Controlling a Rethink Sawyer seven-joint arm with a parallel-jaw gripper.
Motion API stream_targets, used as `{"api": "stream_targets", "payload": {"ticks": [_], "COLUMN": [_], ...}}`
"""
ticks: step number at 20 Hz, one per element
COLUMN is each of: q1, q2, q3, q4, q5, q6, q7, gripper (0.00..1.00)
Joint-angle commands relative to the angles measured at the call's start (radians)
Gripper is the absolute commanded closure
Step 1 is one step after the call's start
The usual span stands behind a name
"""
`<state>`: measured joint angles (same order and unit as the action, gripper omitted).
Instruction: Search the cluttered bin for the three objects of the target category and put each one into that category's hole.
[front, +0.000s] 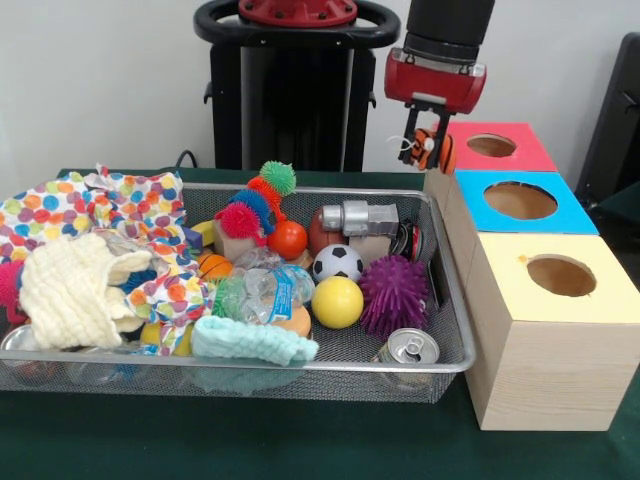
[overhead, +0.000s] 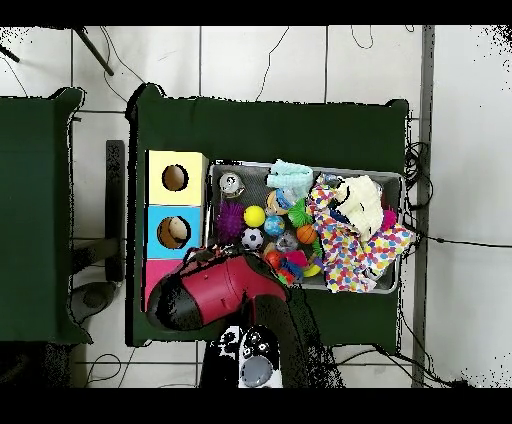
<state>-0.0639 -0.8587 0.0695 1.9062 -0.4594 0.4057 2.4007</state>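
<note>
Landmark: red hole (front: 491, 146).

Nearest camera, well short of hole: bin (front: 452, 362) on green surface (front: 300, 440), heaped with balls, cloths, bottle, can; no further plush toy visible in clutter.

Between: blue hole (front: 520, 201), nearer than red.

Just left of red hole, slightly above box top: tool (front: 424, 146) pinching orange-brown toy (front: 430, 149).

Toy judged light, soft, squashy, non-slip; mid-body grip suits.

Toy's long axis seems roughly vertical; heading unclear.

Overhead: arm covers red hole.
</note>
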Motion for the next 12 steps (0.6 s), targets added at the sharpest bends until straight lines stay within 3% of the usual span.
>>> {"api": "stream_targets", "payload": {"ticks": [1, 7, 12], "q1": [-0.012, 0.027, 0.062], "q2": [-0.096, -0.107, -0.063], "q3": [0.075, 0.041, -0.002], "q4": [0.11, 0.095, 0.118], "q5": [0.151, 0.188, 0.164], "q6": [0.101, 0.116, 0.008], "q7": [0.074, 0.071, 0.107], "gripper": [1.0, 1.0, 1.0]}}
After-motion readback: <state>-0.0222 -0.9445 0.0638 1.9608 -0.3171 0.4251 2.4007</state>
